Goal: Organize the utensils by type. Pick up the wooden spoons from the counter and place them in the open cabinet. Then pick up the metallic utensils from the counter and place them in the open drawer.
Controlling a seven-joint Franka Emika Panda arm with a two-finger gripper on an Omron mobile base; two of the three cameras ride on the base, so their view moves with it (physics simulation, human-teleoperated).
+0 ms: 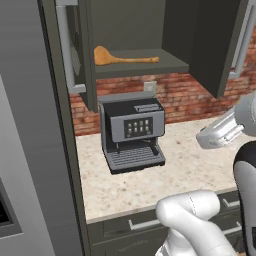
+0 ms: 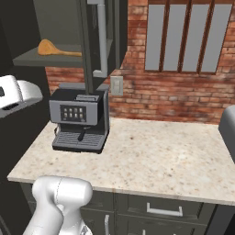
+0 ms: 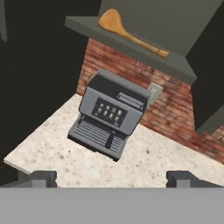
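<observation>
One wooden spoon [image 1: 122, 58] is lying flat on the cabinet [image 1: 150, 67] shelf: light brown, round bowl, long straight handle pointing away from the open door side. It's right above the grey coffee machine [image 1: 132, 132] sitting on the speckled beige counter [image 2: 151, 158]. Gripper [image 3: 111, 178] has its fingertips spread wide with nothing between them.

A wooden spoon [image 2: 53, 49] lies on the cabinet [image 2: 32, 58] shelf above the coffee machine [image 2: 79, 120].
</observation>
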